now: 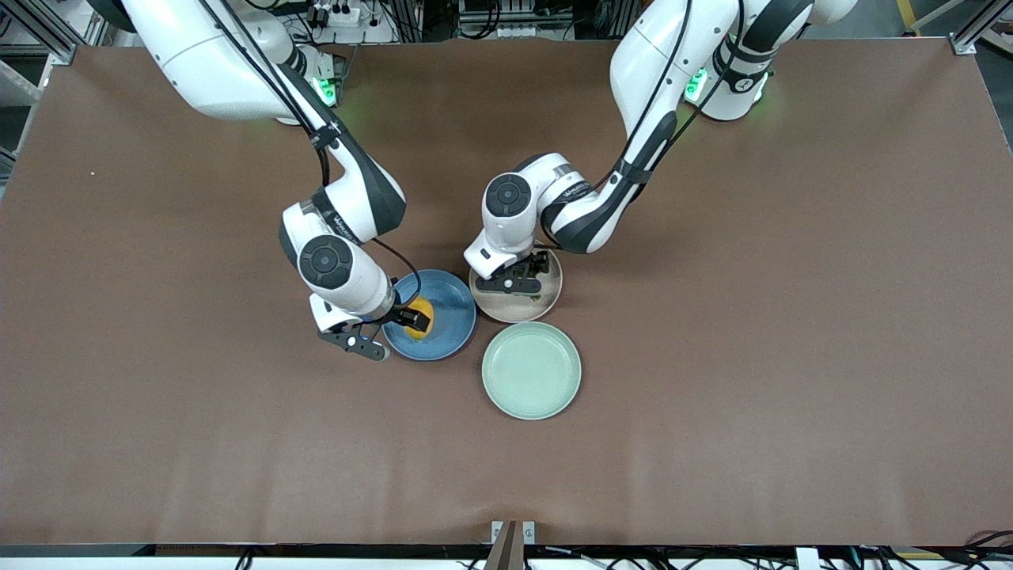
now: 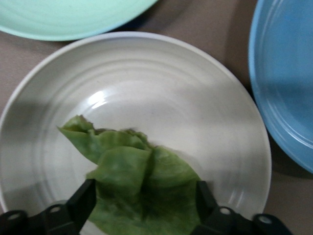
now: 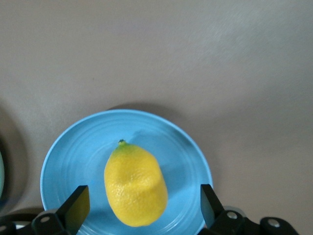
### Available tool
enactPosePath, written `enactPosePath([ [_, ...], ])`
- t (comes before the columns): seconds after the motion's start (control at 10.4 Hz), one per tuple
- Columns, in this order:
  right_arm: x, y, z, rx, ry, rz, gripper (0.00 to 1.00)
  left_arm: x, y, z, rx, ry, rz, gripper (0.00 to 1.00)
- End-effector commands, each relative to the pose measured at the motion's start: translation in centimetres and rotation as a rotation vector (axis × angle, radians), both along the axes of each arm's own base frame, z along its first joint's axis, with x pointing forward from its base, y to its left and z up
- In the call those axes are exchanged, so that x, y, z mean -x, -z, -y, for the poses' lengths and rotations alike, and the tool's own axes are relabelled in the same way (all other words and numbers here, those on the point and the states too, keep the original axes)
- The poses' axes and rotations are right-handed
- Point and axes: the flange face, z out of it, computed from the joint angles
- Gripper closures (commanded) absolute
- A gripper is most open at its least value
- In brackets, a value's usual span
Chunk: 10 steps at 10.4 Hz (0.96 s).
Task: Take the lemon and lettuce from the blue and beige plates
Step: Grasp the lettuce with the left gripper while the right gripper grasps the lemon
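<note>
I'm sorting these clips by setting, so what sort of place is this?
Most likely a robotics lab bench, not a kitchen: two white arms stand along one edge of a bare brown table, metal framing and cables ring it, and the only props are three plates, a lemon and lettuce.

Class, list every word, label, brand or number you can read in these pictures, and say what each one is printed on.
Right arm: small dark print on its white wrist, too small to read.
Left arm: similar print, also unreadable.
Plates, lemon, lettuce: no text.
</note>
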Motion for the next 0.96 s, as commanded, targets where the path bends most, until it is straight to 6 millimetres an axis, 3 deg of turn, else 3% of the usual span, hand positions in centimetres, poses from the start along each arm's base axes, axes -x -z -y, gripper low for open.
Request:
enactPosePath([
  [0.0,0.7,0.8,-1.3,-0.001,0.007,0.014,0.00,-0.2,0.6,0.6,0.002,0.007,0.032,0.36],
  [0.1,1.0,1.1,-1.7,0.001,-0.001,0.013,0.00,0.0,0.9,0.7,0.002,0.009,0.033,0.47],
  [0.29,1.4,1.6,-2.4,0.024,-0.022,0.020,0.00,0.2,1.0,0.7,-0.001,0.010,0.032,0.93],
  [0.39,1.7,2.0,-2.8,0.034,-0.031,0.020,0.00,0.1,0.9,0.8,0.001,0.008,0.034,1.00],
  [0.58,1.9,2.3,-3.1,0.044,-0.046,0.024,0.00,0.0,0.2,0.8,0.006,0.008,0.040,1.00],
  [0.87,1.6,2.7,-2.3,0.066,-0.066,0.033,0.00,-1.2,-3.4,0.5,0.027,-0.010,0.071,1.00],
])
